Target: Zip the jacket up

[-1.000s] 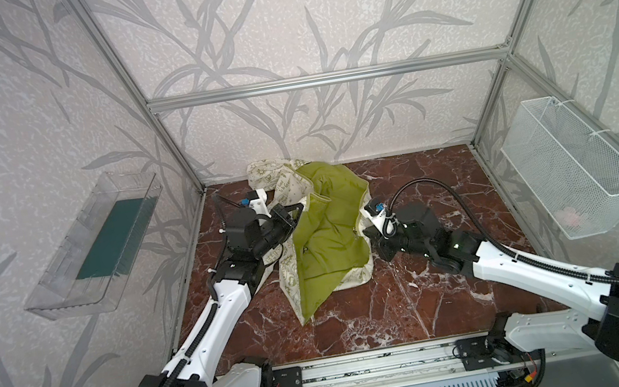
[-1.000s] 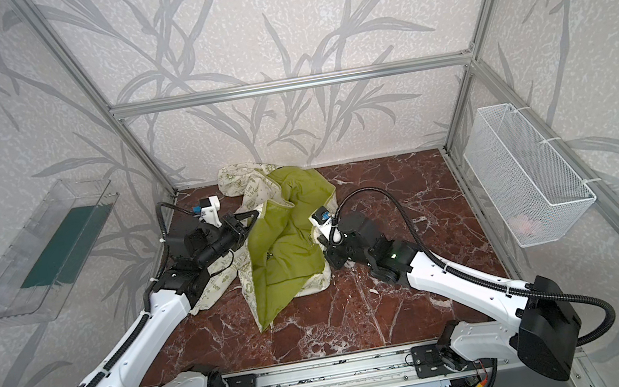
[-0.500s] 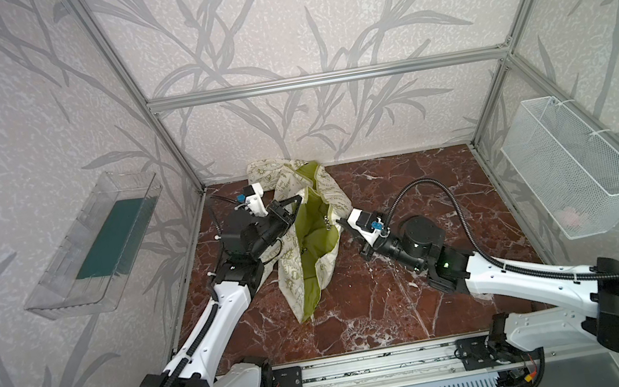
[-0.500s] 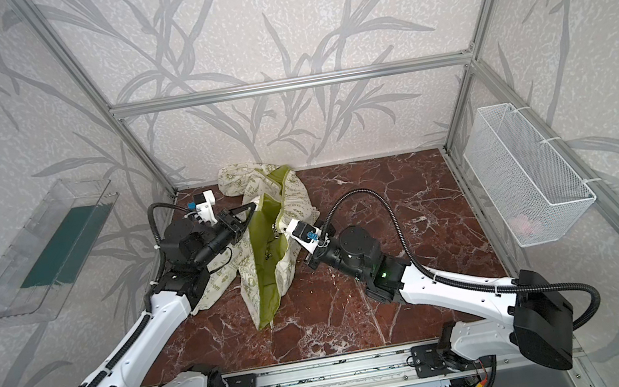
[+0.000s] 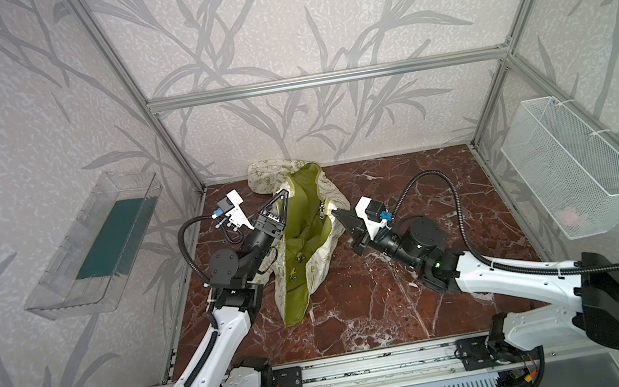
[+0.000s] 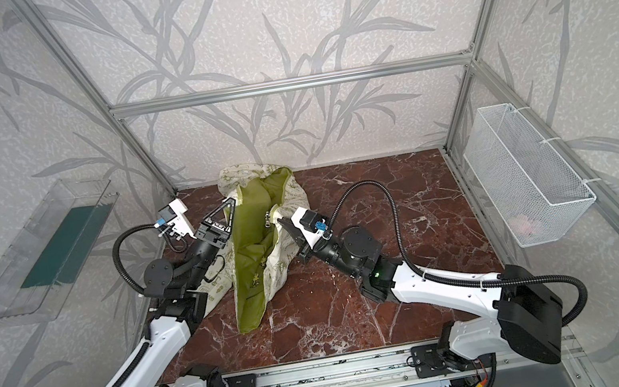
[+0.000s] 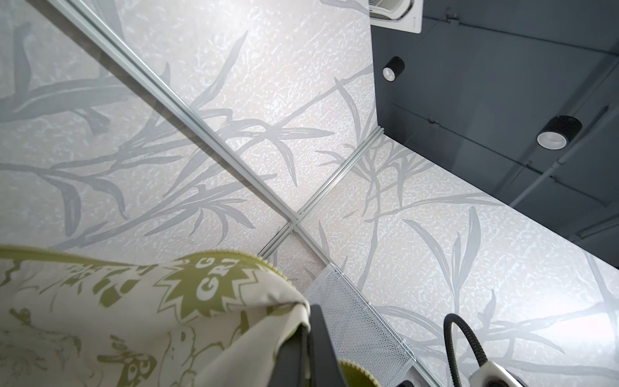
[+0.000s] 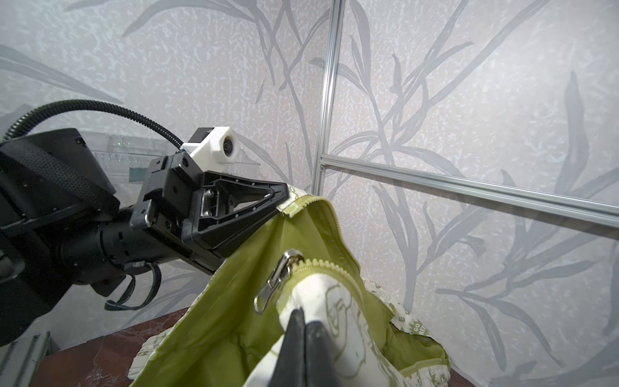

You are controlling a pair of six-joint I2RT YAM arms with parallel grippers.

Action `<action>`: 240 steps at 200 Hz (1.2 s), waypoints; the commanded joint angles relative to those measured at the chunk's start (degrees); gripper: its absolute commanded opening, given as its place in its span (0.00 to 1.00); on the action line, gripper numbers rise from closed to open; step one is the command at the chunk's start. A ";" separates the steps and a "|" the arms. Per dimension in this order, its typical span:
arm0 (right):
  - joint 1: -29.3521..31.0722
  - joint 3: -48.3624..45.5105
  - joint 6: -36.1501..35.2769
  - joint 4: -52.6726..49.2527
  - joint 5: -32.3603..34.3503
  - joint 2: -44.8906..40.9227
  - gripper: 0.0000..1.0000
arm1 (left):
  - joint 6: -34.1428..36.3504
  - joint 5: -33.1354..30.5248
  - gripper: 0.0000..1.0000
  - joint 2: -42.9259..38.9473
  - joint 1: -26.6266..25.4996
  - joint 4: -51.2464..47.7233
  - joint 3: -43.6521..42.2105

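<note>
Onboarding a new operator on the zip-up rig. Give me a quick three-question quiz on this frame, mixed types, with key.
1. True or false: the jacket is zipped shut along its whole front.
2. The left gripper and right gripper each pinch a jacket edge. Which one grips right beside the zipper pull? A) left B) right C) neither
3. Fill in: the opened jacket shows a plain ___ lining.

Key
1. False: the front gapes open between the two grippers.
2. B.
3. Lime-green.
</note>
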 commanded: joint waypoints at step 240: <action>-2.70 8.85 12.98 14.15 -14.79 12.34 0.00 | 9.76 -0.44 0.00 -2.14 -1.62 21.20 -7.25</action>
